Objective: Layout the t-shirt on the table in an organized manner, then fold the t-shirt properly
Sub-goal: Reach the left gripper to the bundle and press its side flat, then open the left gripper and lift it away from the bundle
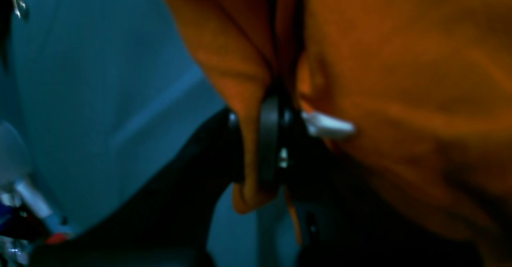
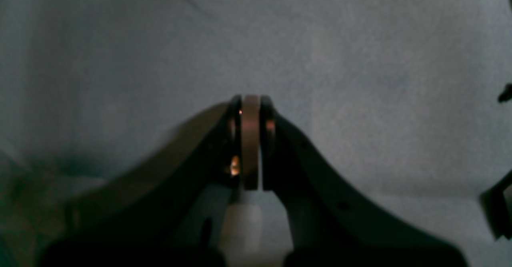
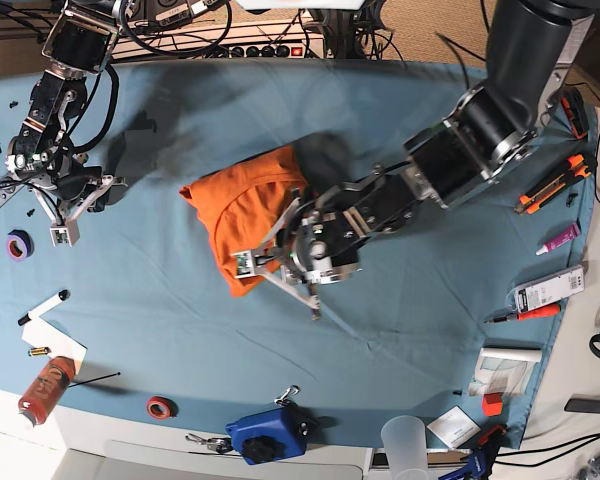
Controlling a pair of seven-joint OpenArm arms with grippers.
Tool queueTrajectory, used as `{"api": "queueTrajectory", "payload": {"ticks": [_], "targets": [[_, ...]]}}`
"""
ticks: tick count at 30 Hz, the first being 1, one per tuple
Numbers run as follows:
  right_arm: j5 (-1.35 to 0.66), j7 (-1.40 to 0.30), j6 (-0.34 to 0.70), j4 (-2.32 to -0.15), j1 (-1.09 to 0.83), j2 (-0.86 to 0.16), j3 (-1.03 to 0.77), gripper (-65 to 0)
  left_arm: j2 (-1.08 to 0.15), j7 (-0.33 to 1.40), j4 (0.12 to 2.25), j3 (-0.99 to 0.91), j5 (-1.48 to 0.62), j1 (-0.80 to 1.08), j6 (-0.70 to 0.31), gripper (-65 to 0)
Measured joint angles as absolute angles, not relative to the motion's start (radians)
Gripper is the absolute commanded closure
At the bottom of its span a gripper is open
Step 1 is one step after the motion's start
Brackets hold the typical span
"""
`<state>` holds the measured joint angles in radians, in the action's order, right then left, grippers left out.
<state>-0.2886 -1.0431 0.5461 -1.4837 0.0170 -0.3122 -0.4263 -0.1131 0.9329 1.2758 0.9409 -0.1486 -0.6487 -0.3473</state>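
The orange t-shirt (image 3: 242, 205) is bunched up and partly lifted at the middle of the teal table (image 3: 430, 330). My left gripper (image 3: 246, 262) is at the t-shirt's near edge. In the left wrist view it (image 1: 266, 139) is shut on a fold of the t-shirt (image 1: 400, 79), with the white neck tag (image 1: 328, 125) just beside the fingers and the table (image 1: 100, 99) behind. My right gripper (image 3: 64, 234) is far off at the table's left side. In the right wrist view it (image 2: 251, 139) is shut and empty over bare table (image 2: 360, 59).
A purple tape roll (image 3: 18, 244), a marker (image 3: 42, 306), a red bottle (image 3: 45, 385) and a red tape roll (image 3: 160, 407) lie left and front. A blue tool (image 3: 265, 435) and a plastic cup (image 3: 405, 440) are at the front edge. An orange knife (image 3: 550, 185) and a pink tube (image 3: 558, 240) lie at the right.
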Motion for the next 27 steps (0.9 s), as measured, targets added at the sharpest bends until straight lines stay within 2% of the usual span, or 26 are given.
{"api": "queueTrajectory", "payload": {"ticks": [8,11,12,14,19,20,21,23,24,27], "targets": [[-0.288,-1.043,0.546,-1.484,0.017,-0.312,-0.426,-1.2,-0.067,0.828,1.237,0.948,-0.060,-0.663,-0.344,-1.0],[-0.288,-1.043,0.546,-1.484,0.017,-0.312,-0.426,-1.2,-0.068,0.828,1.237,0.948,-0.060,-0.663,-0.344,-19.2],[-0.288,-1.043,0.546,-1.484,0.017,-0.312,-0.426,-1.2,-0.068,0.828,1.237,0.948,-0.060,-0.663,-0.331,-23.1],[-0.288,-1.043,0.546,-1.484,0.017,-0.312,-0.426,-1.2,-0.069,0.824,1.237,0.948,-0.064,-0.663,-0.257,-25.6],[-0.288,-1.043,0.546,-1.484,0.017,-0.312,-0.426,-1.2,-0.069,0.817,1.237,0.948,-0.046,-0.663,-0.003,-25.2],[-0.288,-1.043,0.546,-1.484,0.017,-0.312,-0.426,-1.2,-0.069,0.819,1.237,0.948,-0.026,-0.663,0.040,-23.3],[-0.288,-1.043,0.546,-1.484,0.017,-0.312,-0.426,-1.2,-0.069,0.831,1.238,0.948,-0.002,-0.663,0.091,-18.6],[-0.288,-1.043,0.546,-1.484,0.017,-0.312,-0.426,-1.2,-0.069,0.910,1.257,0.948,0.065,-0.663,0.192,-2.3],[-0.289,-1.043,0.546,-1.484,0.017,-0.312,-0.426,-1.2,-0.070,0.953,1.271,0.948,0.111,-0.663,0.224,0.0],[-0.355,-1.047,0.546,-1.484,0.017,-0.312,-0.426,-1.2,-0.069,1.092,1.308,0.947,0.265,-0.664,0.256,0.0]]}}
